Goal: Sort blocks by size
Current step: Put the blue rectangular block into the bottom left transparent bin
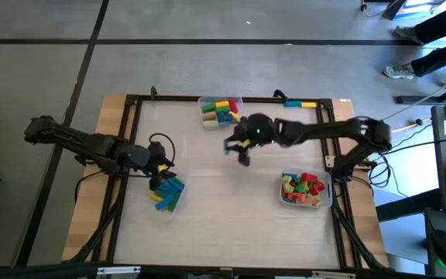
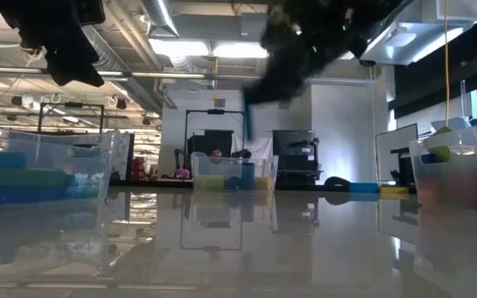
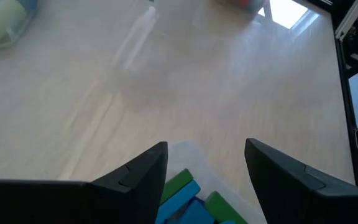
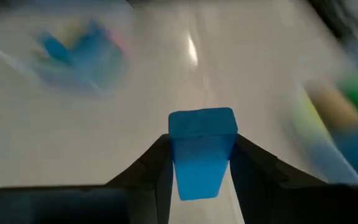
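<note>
Clamped between the right gripper [image 4: 201,177] fingers, a blue block [image 4: 202,151] hangs above mid-table, just near of the far bin [image 1: 221,111], while the left gripper [image 3: 205,171] waits open over the left bin [image 1: 168,194].

Overhead, table-level, two wrist views — shared table [image 1: 231,186]

A blue block [image 4: 202,151] is clamped upright between the right claw's [image 4: 202,177] fingers above mid-table. Blue, green and yellow bars [image 1: 169,194] lie heaped at the left. Red, green and yellow chunks [image 1: 303,188] crowd the right; mixed pieces [image 1: 220,111] sit far centre.
</note>
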